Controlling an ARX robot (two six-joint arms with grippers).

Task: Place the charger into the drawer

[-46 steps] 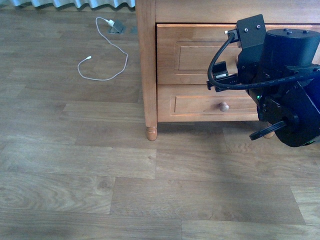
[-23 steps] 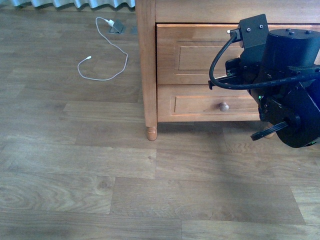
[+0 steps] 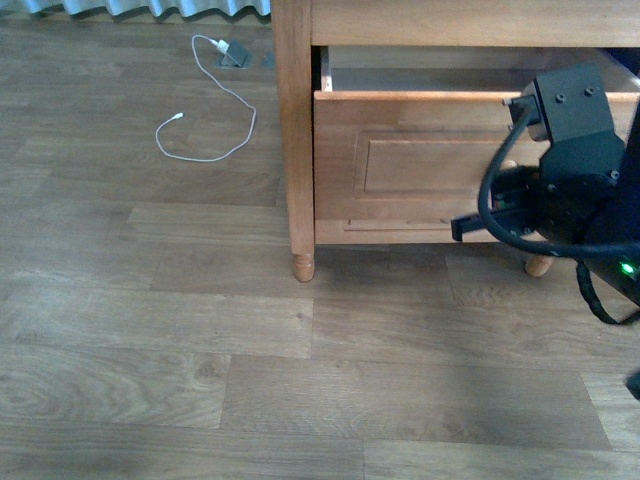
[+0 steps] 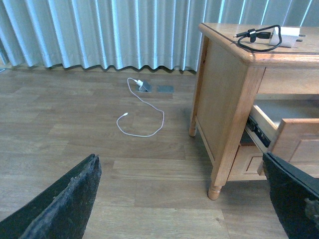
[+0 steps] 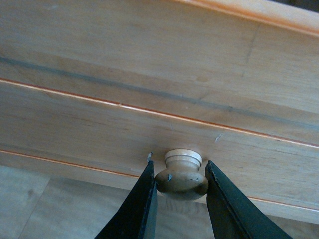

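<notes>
The charger [image 4: 288, 36], a white block with a looped black cord, lies on top of the wooden cabinet [image 4: 224, 89]. The drawer [image 3: 420, 160] stands pulled out, its pale inside showing behind the panelled front. In the left wrist view the drawer [image 4: 291, 132] juts from the cabinet. My right gripper [image 5: 179, 169] is shut on the drawer's round knob [image 5: 182, 178], one finger on each side. My right arm [image 3: 570, 170] covers the knob in the front view. My left gripper [image 4: 182, 199] hangs open over bare floor, well away from the cabinet.
A thin white cable [image 3: 205, 110] curls on the wooden floor left of the cabinet, running to a grey floor socket [image 3: 235, 53]. A pale pleated curtain [image 4: 99, 35] hangs behind. The cabinet's front leg [image 3: 302, 262] stands at the drawer's left corner.
The drawer has slid out toward me with my right gripper on its knob. My right arm has drawn back and lower. The shorter drawer below is now hidden behind the pulled-out front.
</notes>
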